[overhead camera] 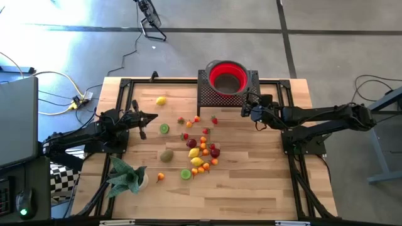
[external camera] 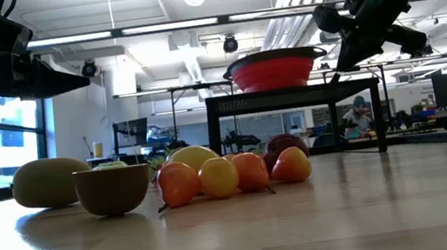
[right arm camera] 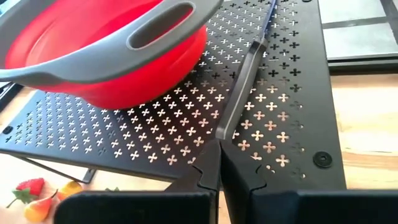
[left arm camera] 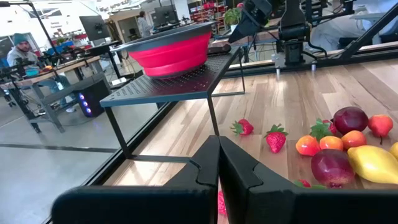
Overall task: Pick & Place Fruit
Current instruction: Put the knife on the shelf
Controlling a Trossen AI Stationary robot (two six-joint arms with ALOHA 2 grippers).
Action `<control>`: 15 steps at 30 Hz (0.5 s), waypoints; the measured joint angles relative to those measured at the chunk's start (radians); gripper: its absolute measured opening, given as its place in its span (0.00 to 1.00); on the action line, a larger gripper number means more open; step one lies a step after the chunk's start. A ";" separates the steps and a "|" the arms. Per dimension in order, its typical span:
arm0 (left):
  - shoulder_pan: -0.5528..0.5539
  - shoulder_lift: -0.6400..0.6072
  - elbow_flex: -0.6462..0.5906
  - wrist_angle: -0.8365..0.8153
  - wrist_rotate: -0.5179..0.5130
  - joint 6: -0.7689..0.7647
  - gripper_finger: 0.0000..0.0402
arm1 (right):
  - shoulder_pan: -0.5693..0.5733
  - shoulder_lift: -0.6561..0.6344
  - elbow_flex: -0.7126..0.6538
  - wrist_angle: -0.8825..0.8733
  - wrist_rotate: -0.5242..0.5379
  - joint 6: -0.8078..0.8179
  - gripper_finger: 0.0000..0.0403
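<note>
At the left of the wooden tabletop (overhead camera: 251, 188), the left tool (overhead camera: 152, 117) is seen held above the wood, and its two fingers are pressed shut with nothing between them. A green leafy plant (overhead camera: 127, 176) is placed near the front left corner, below that arm. A yellow lemon (overhead camera: 161, 100) is found alone just past the left tool, and a cut green lime (overhead camera: 164, 129) is laid just beside the tool's tip. A brown kiwi (overhead camera: 166, 155) and a tiny orange (overhead camera: 160, 177) are seen a bit nearer the front.

In the middle of the tabletop, the fruit (overhead camera: 202, 150) is spread in a loose bunch: strawberries, plums, lemons, small oranges and another cut lime. None of it is being touched by a tool.

Behind the bunch, a black metal rack with little holes (overhead camera: 210, 94) is set at the back edge, and a red bowl with a grey rim (overhead camera: 227, 75) is rested on top of it.

At the right, the right tool (overhead camera: 246, 110) is held up near the rack's right corner, just beside the bowl. Its fingers are closed tight too, and nothing is held in them.
</note>
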 joint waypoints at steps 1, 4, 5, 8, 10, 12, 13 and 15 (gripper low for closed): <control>0.000 0.000 0.000 0.000 0.000 0.000 0.00 | 0.000 0.000 0.000 0.000 0.000 0.000 0.01; 0.000 0.000 0.000 0.000 0.000 0.000 0.00 | 0.000 0.000 0.000 0.000 0.011 -0.006 0.01; 0.000 0.000 0.000 0.000 0.000 0.000 0.00 | 0.000 0.000 0.000 0.000 0.021 -0.007 0.01; 0.000 0.000 0.000 0.000 0.000 0.000 0.00 | -0.002 0.000 0.000 0.000 0.037 -0.013 0.01; 0.000 0.000 0.000 0.000 0.000 0.000 0.00 | -0.009 0.000 0.000 0.000 0.033 -0.016 0.01; 0.000 0.000 0.000 0.000 0.000 0.000 0.00 | -0.014 0.003 0.000 0.000 0.027 -0.016 0.01; 0.000 0.000 0.000 0.000 0.000 0.000 0.00 | -0.016 0.010 0.000 0.000 0.027 -0.016 0.01; 0.000 0.000 0.000 0.000 0.000 0.000 0.00 | -0.018 0.023 0.000 -0.001 0.017 -0.016 0.01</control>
